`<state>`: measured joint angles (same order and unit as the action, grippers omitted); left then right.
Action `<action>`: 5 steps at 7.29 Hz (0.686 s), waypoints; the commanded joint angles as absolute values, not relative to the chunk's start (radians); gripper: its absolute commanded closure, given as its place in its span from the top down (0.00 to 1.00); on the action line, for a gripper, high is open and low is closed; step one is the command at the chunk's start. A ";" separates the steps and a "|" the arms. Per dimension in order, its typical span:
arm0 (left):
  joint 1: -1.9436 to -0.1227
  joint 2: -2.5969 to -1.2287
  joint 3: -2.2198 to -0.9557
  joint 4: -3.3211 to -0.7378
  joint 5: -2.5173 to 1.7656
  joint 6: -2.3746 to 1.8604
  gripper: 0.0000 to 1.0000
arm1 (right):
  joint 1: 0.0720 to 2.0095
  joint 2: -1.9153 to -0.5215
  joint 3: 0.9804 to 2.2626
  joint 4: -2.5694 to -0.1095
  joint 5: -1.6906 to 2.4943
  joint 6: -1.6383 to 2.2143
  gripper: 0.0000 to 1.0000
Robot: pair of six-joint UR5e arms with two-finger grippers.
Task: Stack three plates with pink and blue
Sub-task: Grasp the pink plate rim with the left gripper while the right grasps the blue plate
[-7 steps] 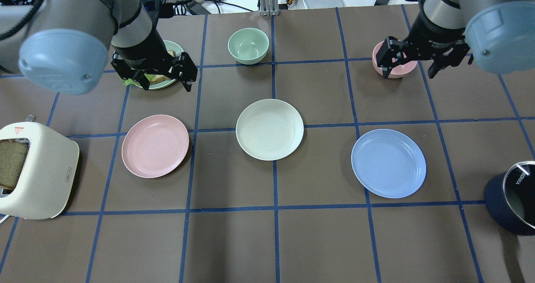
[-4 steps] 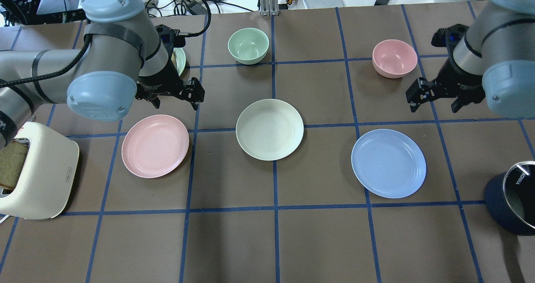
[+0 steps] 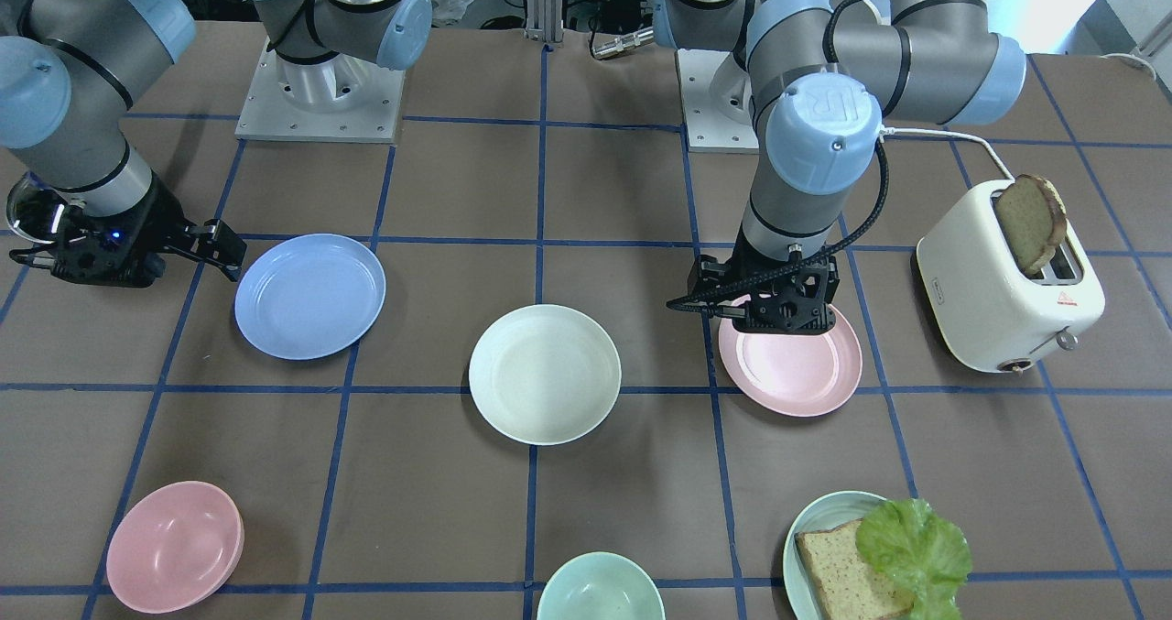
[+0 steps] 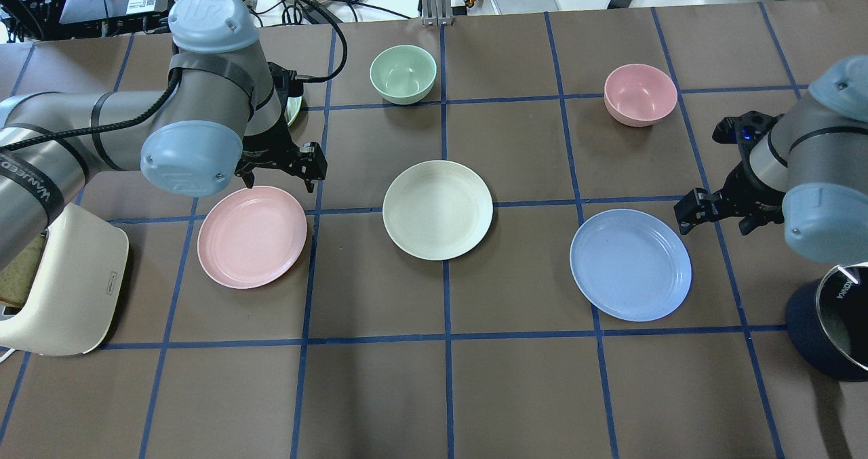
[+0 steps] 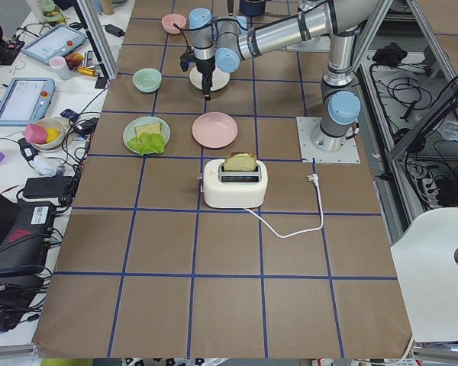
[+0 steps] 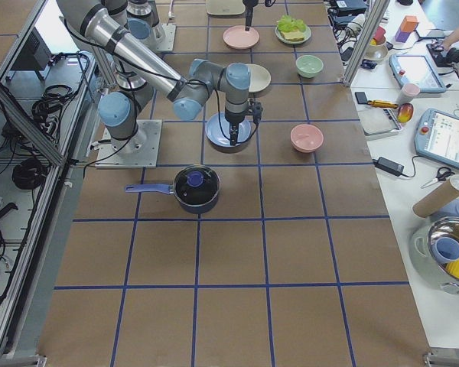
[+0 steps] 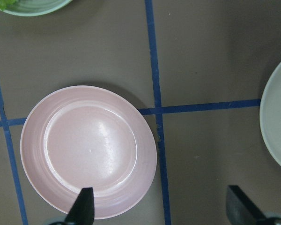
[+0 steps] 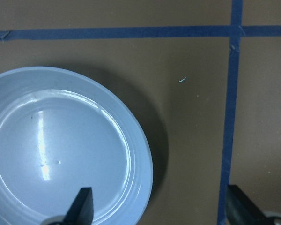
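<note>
Three plates lie apart in a row on the brown table: the pink plate on the left, the cream-white plate in the middle, the blue plate on the right. My left gripper is open and empty above the pink plate's far right rim. In the left wrist view one finger is over the pink plate and the other over bare table. My right gripper is open and empty at the blue plate's right rim. In the right wrist view one finger is over the blue plate.
A white toaster with bread stands at the left edge and a dark pot at the right edge. A mint bowl and a pink bowl sit at the back. A green plate bears bread and lettuce.
Both arms have swung toward the near side. The left gripper went from over the green plate to the pink plate's rim. The right went from the pink bowl to the blue plate's rim.
</note>
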<state>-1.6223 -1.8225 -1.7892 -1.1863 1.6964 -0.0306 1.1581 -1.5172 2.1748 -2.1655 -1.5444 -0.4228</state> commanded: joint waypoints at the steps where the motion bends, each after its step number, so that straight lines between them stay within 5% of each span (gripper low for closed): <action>1: -1.623 -1.871 -1.793 -1.146 1.692 -0.096 0.89 | 1.155 -1.459 2.191 -2.209 -1.531 -0.440 0.91; 3: -1.623 -1.897 -1.843 -1.086 1.692 -0.147 0.83 | 1.152 -1.424 2.195 -2.273 -1.505 -0.436 0.77; 5: -1.623 -1.920 -1.926 -0.924 1.697 -0.130 0.77 | 1.135 -1.401 2.194 -2.273 -1.489 -0.431 0.77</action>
